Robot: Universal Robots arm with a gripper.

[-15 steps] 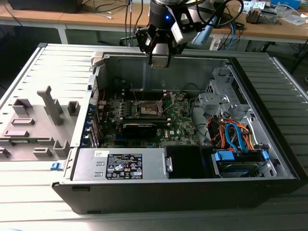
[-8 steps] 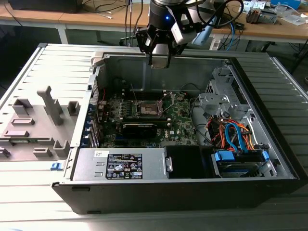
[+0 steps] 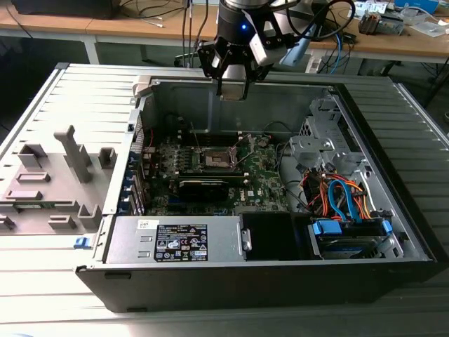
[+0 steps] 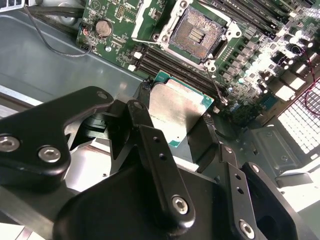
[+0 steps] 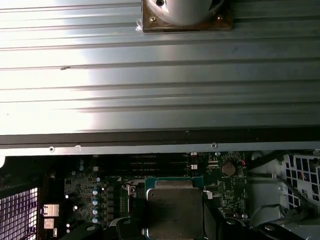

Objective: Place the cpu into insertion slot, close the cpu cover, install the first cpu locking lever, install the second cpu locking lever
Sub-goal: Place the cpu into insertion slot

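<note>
Hand (image 3: 232, 88) hovers high over the open case (image 3: 280, 277), clamped on the edges of the cpu (image 4: 177, 112), which it holds flat, likely so the chip can go level into the bare, uncovered slot (image 4: 196, 34) below.

Silver-topped cpu (image 4: 180, 102) held in the tool (image 4: 176, 116), apart from the open insertion slot (image 4: 196, 33).

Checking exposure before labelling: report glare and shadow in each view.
First wrist view: glare washes out the ribbed grey surface, while the cpu is readable. Second wrist view: the vent grille is blown white. Exterior view: even light, with the insertion slot in the case's dimmer interior.
</note>
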